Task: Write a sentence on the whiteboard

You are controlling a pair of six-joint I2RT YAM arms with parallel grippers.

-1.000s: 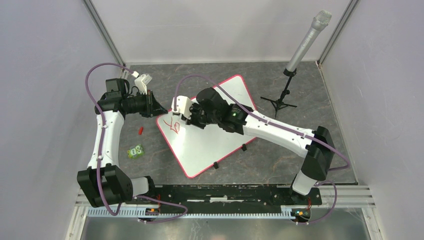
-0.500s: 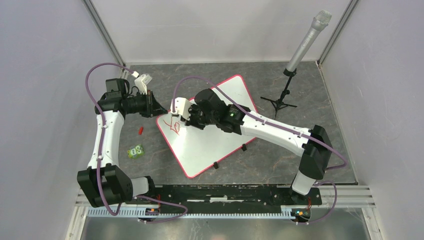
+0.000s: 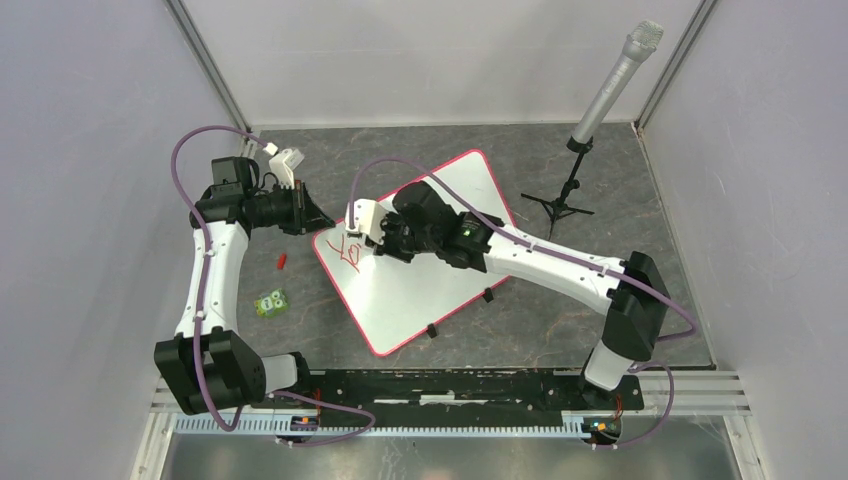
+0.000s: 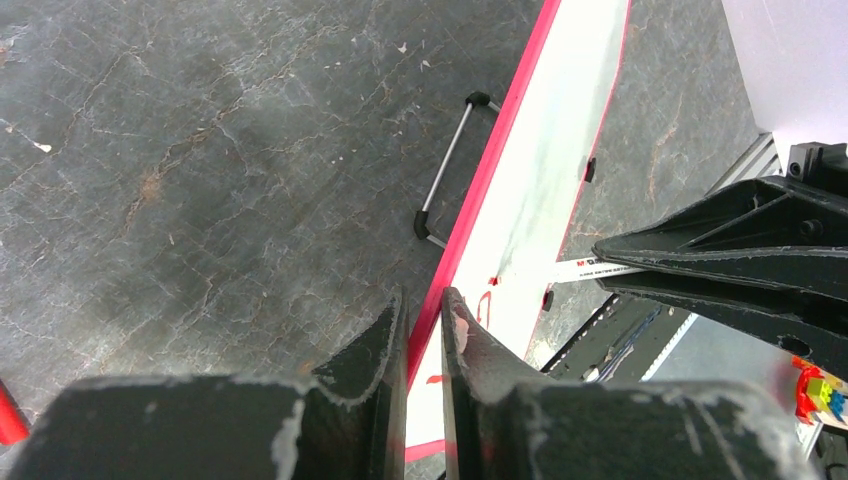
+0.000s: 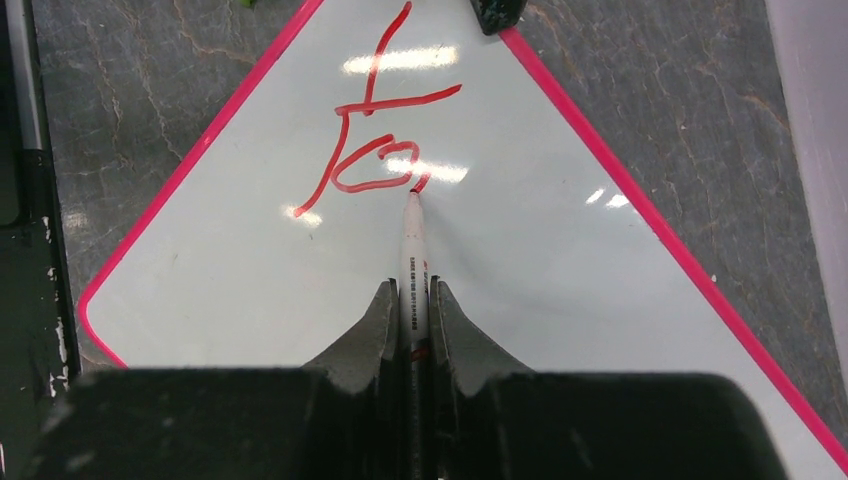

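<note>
The whiteboard [image 3: 420,285] lies tilted like a diamond on the grey table, with a pink-red frame and two black clips [image 3: 488,294] on its near right edge. My left gripper [image 3: 312,218] is shut on the frame at the board's left corner; in the left wrist view its jaws [image 4: 425,318] straddle the pink edge of the whiteboard [image 4: 540,170]. My right gripper [image 3: 378,240] is shut on a white marker [image 5: 413,250] whose red tip touches the whiteboard [image 5: 520,270]. Of the sentence [image 5: 375,150], only the first red strokes show near that corner [image 3: 347,250].
A red marker cap [image 3: 282,261] and a green toy block [image 3: 270,302] lie on the table left of the board. A grey microphone [image 3: 612,82] on a black tripod stand [image 3: 562,205] stands at the far right. Walls close in the table on three sides.
My right gripper has shifted slightly with the marker, and the red strokes have grown a little. My left gripper has stayed on the board's corner.
</note>
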